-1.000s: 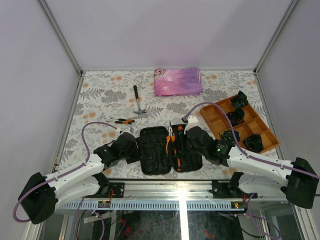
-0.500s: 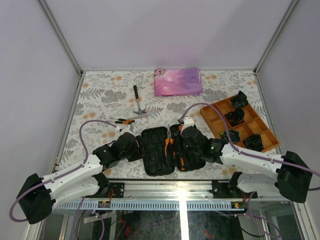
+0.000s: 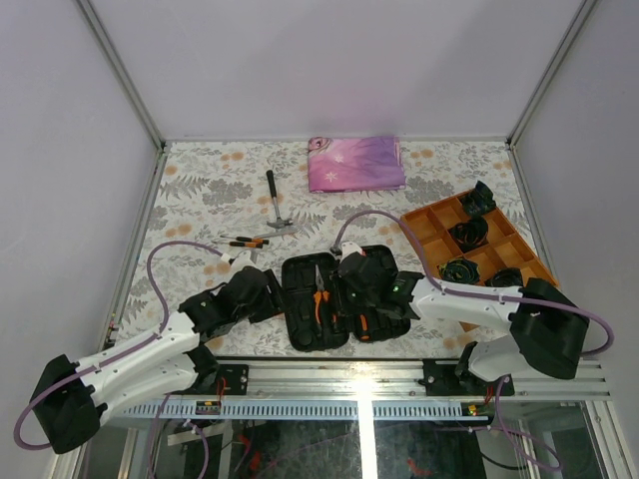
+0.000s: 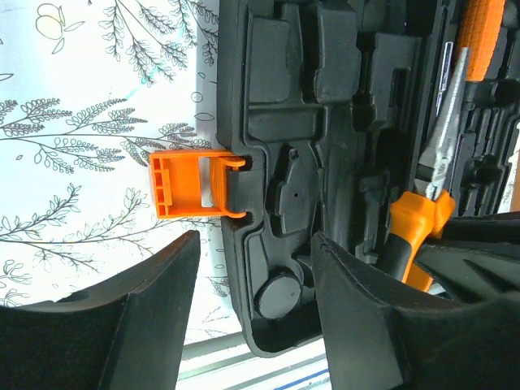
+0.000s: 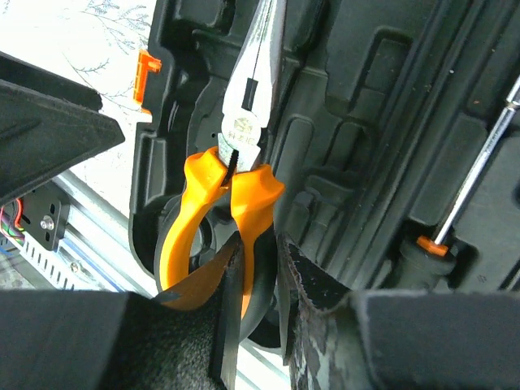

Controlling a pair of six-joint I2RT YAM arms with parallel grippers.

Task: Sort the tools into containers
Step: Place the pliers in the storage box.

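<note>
The black tool case (image 3: 300, 329) lies open near the table's front edge. My right gripper (image 3: 334, 284) hangs over its left half, shut on one orange handle of the long-nose pliers (image 3: 318, 289). In the right wrist view the pliers (image 5: 244, 130) point away from my right gripper (image 5: 262, 248) over the case's moulded slots (image 5: 382, 122). My left gripper (image 4: 253, 244) is open, its fingers astride the case's left rim (image 4: 231, 97) below an orange latch (image 4: 191, 185). A hammer (image 3: 276, 203) and two screwdrivers (image 3: 245, 241) lie on the table behind the case. One screwdriver (image 5: 479, 171) sits in the case.
An orange divided tray (image 3: 429, 232) with black coiled bundles stands at the right. A folded pink-purple cloth (image 3: 355, 163) lies at the back. The aluminium rail (image 3: 329, 369) runs just in front of the case.
My right gripper has carried the pliers leftwards, from the case's middle to over its left half. The left gripper has stayed at the case's left rim.
</note>
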